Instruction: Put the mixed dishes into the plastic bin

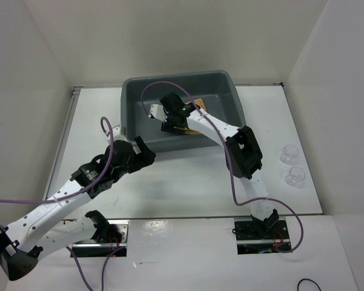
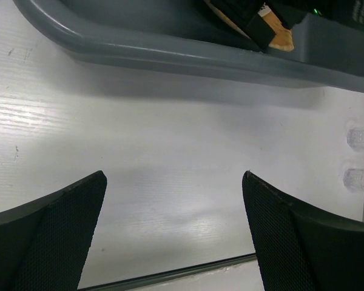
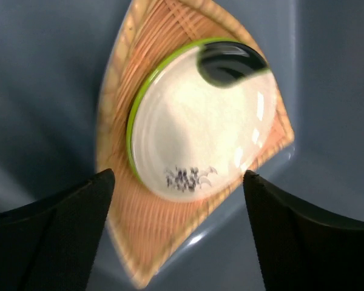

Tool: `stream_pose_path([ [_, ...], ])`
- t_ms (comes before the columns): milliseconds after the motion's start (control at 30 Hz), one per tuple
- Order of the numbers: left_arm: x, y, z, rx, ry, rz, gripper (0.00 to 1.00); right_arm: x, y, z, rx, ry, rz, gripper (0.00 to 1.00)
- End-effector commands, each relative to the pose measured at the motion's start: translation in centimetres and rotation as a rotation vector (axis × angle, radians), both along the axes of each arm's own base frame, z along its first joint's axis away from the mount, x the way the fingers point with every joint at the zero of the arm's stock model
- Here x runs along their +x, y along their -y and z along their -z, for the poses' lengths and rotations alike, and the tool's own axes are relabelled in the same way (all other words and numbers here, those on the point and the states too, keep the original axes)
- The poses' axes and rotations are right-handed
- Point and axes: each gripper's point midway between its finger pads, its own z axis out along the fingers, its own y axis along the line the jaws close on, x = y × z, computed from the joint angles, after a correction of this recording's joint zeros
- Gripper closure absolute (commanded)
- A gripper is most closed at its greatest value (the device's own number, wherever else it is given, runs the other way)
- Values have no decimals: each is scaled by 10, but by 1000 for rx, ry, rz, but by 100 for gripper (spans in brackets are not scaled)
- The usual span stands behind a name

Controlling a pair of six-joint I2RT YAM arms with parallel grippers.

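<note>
The dark grey plastic bin (image 1: 218,82) stands at the back middle of the table. Inside it the tan wooden plate (image 3: 155,233) lies on the floor, with the lime-green plate (image 3: 135,118) on it and the cream plate with dark marks (image 3: 200,130) stacked on top. My right gripper (image 3: 179,182) hangs open and empty just above this stack, inside the bin (image 1: 173,115). Two clear cups (image 1: 289,153) (image 1: 295,176) stand on the table at the right; they also show in the left wrist view (image 2: 361,138). My left gripper (image 2: 173,179) is open and empty over bare table in front of the bin.
White walls enclose the table on the left, back and right. The bin's near rim (image 2: 170,51) runs across just ahead of my left gripper. Purple cables trail over both arms.
</note>
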Motion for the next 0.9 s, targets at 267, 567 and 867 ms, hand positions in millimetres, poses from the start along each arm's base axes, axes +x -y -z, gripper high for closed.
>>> stream_pose_path([
  [267, -4, -23, -19, 7, 44, -9, 1, -65, 75, -50, -87, 164, 123, 84],
  [567, -3, -34, -23, 7, 50, -27, 1, -121, 100, -10, -109, -31, 82, 100],
  [867, -5, -44, -23, 6, 52, -56, 1, -167, 93, -12, 17, -200, 52, 100],
])
